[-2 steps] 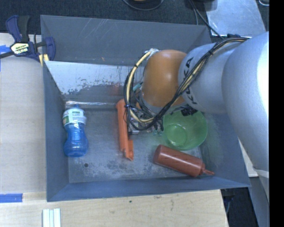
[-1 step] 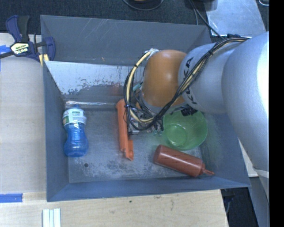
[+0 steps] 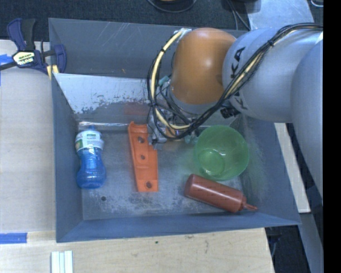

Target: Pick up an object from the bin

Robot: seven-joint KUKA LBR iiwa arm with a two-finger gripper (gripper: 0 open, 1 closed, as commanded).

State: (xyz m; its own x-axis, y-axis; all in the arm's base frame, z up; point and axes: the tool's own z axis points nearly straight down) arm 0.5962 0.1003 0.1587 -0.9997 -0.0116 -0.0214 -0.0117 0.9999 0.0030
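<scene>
The grey bin [image 3: 65,169] holds four things, and they lie apart from each other on its floor.

Far on the left lies a blue bottle [image 3: 90,162] with a white and green label. I cannot tell what is inside it.

Next, near the middle, lies a flat orange piece [image 3: 144,162]. It is long, with small holes in it, and it lies flat on the bin floor.

The pincer [image 3: 157,136] is just at the top end of the orange piece, on its right side. The arm's round orange cover [image 3: 200,67] and its yellow and black cables [image 3: 159,67] hang over it. I cannot tell if the pincer is apart or together, or if it touches the orange piece.

To the right stands a green bowl [image 3: 221,152], open side up. You can see its green bottom.

Below the bowl lies a dark red squeeze bottle [image 3: 215,193] on its side. Its tip points to the right corner.
</scene>
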